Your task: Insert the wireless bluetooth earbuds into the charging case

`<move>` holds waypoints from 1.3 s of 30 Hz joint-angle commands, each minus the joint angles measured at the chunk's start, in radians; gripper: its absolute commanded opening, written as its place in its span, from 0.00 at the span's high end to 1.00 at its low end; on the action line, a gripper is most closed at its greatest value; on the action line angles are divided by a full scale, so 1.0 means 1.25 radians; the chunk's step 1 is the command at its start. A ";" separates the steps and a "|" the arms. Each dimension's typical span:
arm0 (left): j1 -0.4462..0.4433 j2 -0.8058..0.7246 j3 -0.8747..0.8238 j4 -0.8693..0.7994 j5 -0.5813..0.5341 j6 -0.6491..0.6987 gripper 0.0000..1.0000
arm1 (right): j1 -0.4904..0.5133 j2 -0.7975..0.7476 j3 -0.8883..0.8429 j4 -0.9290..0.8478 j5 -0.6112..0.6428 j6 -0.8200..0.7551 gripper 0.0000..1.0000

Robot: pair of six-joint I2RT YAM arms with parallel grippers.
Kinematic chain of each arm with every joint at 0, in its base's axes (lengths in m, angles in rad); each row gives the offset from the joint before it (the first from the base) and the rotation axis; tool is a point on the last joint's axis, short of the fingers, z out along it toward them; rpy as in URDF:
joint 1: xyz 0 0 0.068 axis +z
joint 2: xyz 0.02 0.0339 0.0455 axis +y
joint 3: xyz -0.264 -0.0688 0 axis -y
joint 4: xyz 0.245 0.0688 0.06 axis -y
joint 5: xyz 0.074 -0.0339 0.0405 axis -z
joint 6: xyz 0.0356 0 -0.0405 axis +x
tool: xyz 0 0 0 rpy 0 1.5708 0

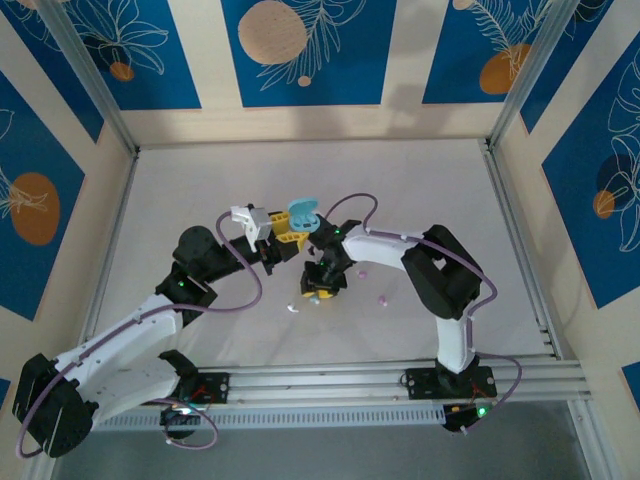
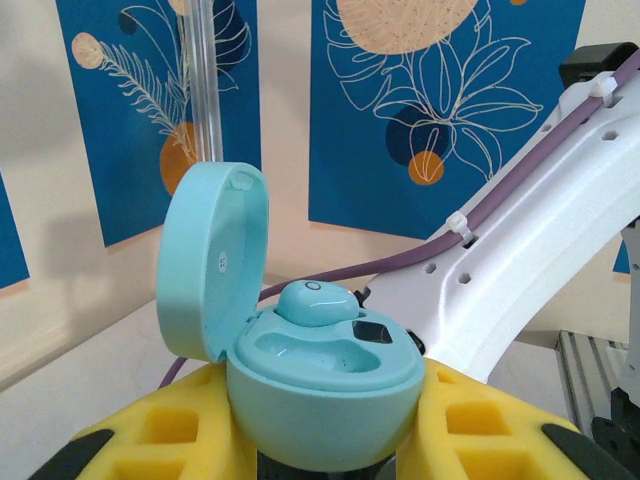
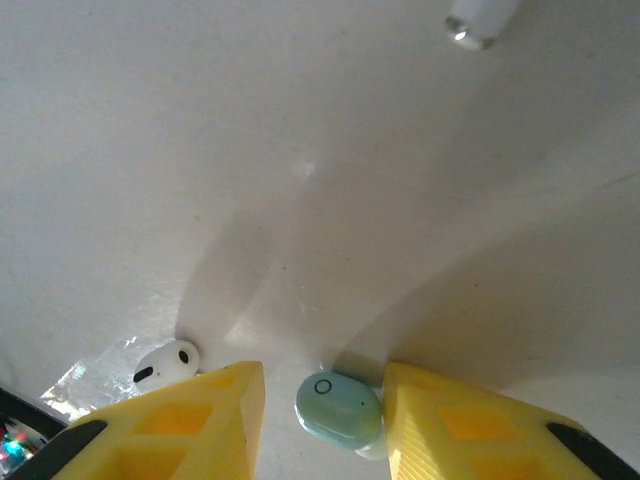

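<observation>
Reaching from the near left corner, the left arm (image 1: 120, 350) bends at its elbow and carries the charging case (image 2: 320, 400) upright at the middle of the tabletop (image 1: 200, 180). Its jaws are clenched on the case's lower body, with the yellow pads (image 2: 170, 430) pressed to either side. The case is pale teal and its lid (image 2: 210, 260) is swung open on the left, standing nearly upright. One seated teal earbud (image 2: 315, 302) sits in the well at the back, and the well in front of it lies bare.

To the right of the case, the right arm (image 1: 440, 280) arches over from its base at the near edge, its wrist pointing down at the tabletop just nearer than the case. Its jaws are partly closed and straddle a loose teal earbud (image 3: 340, 408) lying on the tabletop. The bud sits against one pad, with a visible gap to the other. A white earbud (image 3: 167, 362) lies just outside that other pad. Farther right of the case, two pink earbuds (image 1: 362, 271) (image 1: 382, 299) lie on the tabletop, apart from each other.
</observation>
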 commanded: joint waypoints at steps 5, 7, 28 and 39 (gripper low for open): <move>0.003 -0.018 0.013 0.010 -0.011 0.014 0.73 | 0.036 0.014 0.039 -0.069 0.007 -0.037 0.64; 0.003 -0.019 0.013 0.012 -0.011 0.013 0.73 | 0.042 0.015 0.038 -0.072 0.002 -0.038 0.65; 0.003 -0.041 0.019 -0.004 -0.028 0.021 0.73 | 0.063 -0.004 0.084 -0.146 0.079 -0.110 0.64; 0.004 -0.050 0.024 -0.014 -0.033 0.024 0.73 | 0.061 0.035 0.118 -0.154 0.089 -0.115 0.62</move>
